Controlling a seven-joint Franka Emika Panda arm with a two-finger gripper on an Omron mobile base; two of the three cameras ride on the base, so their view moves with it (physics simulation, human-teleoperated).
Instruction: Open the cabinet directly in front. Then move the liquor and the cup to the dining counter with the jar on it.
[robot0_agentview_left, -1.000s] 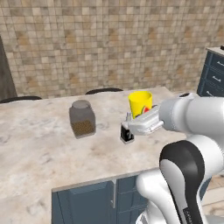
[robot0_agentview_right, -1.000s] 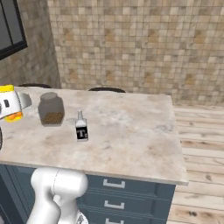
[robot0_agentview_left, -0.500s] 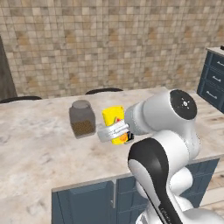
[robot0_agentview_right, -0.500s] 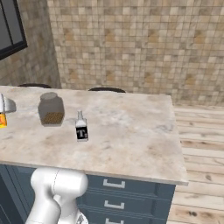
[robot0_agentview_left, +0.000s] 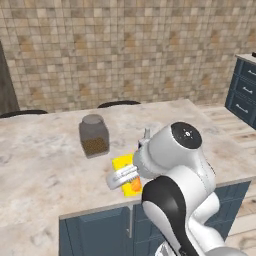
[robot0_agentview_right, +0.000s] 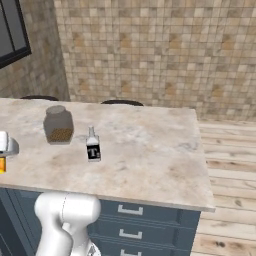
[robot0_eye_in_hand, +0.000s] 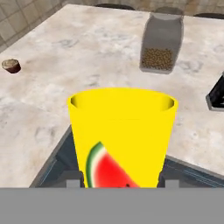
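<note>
My gripper (robot0_agentview_left: 123, 176) is shut on the yellow cup (robot0_agentview_left: 128, 173), holding it in the air just short of the dining counter's front edge. In the hand view the cup (robot0_eye_in_hand: 124, 131) shows a red watermelon mark, with a finger on each side. The jar (robot0_agentview_left: 94, 136) with brown contents stands just behind and to the left of the cup. The liquor (robot0_agentview_right: 93, 145), black label with a white T, stands upright right of the jar (robot0_agentview_right: 58, 125); my arm hides most of it in the left base view. The cabinet is in view below the counter.
A small brown round object (robot0_eye_in_hand: 11, 65) lies on the counter, far left in the hand view. Dark chair backs (robot0_agentview_right: 121, 102) stand behind the counter against the tiled wall. Blue drawer units (robot0_agentview_left: 245, 92) are at the right, and wooden floor (robot0_agentview_right: 230, 165) beyond the counter's right end.
The arm has swung left and downward with the cup, from in front of the counter to a lower spot still short of the counter's front edge. Jar and liquor have stayed put.
</note>
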